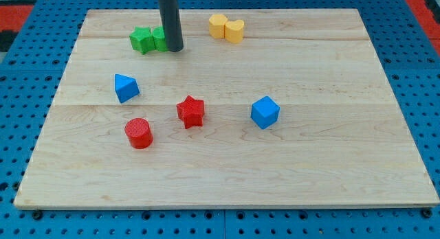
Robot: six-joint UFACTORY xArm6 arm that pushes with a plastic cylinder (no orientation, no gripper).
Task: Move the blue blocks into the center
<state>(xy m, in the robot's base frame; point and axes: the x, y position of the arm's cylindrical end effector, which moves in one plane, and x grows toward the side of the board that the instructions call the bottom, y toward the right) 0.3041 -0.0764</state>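
Observation:
A blue triangular block (126,87) lies at the view's left of the wooden board (330,156). A blue cube (265,112) lies right of the board's middle. My tip (174,49) is near the view's top, touching the right side of the green blocks (149,40). It is well above and right of the blue triangular block and far up-left of the blue cube.
A red star block (191,112) sits near the board's middle, between the two blue blocks. A red cylinder (139,133) is at lower left. Two yellow blocks (227,27) sit together at the view's top. Blue pegboard (426,74) surrounds the board.

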